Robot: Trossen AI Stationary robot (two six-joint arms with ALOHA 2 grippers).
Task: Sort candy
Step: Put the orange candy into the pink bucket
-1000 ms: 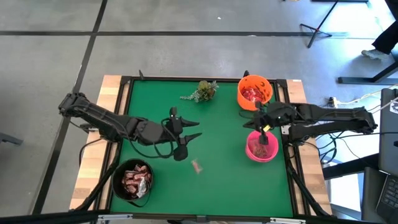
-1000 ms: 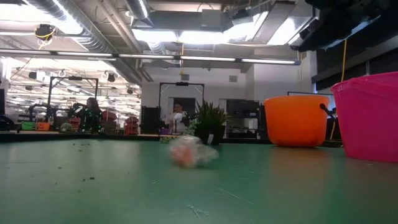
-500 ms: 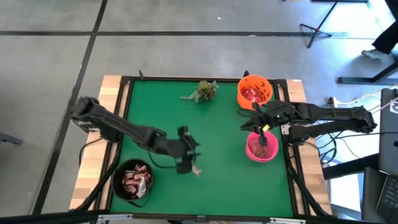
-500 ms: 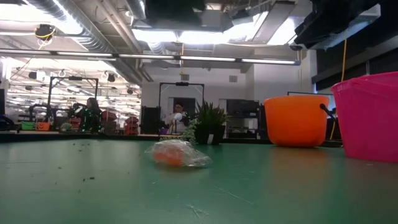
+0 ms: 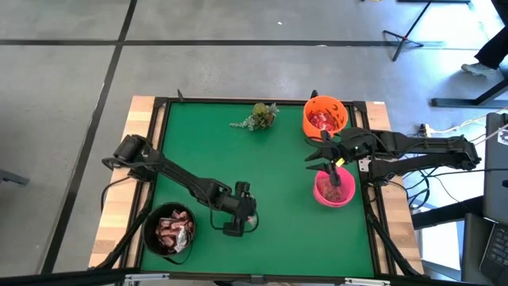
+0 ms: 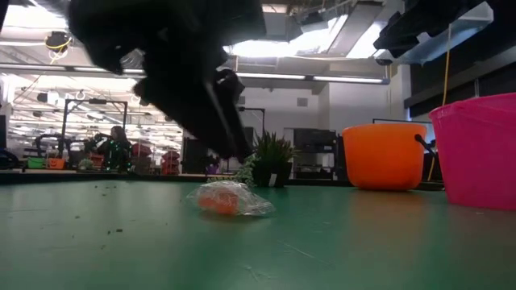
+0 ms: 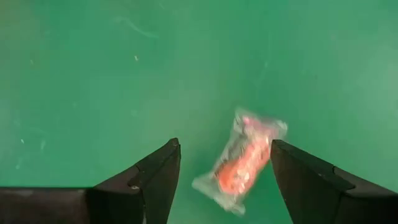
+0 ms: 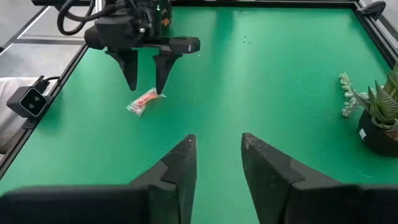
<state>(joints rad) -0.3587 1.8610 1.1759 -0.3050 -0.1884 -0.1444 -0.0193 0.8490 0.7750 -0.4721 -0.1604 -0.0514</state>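
Candy point(image 7: 244, 163), one clear-wrapped piece, is lying loose on the desk point(image 5: 278, 159) and we're now dropping our left hand point(image 7: 222, 171) over it, fingers apart. Right hand point(image 8: 216, 163) is opening above the pink bowl point(image 5: 333, 191).

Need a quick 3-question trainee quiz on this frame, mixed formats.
1. True or false: the left end effector stands open over the clear-wrapped candy.
2. Which bowl is the right end effector nearest? A) pink bowl B) black bowl C) neither
3. Fill in: the red candies lie in the ______ bowl.

Key: 1 true; 2 A; 3 orange.
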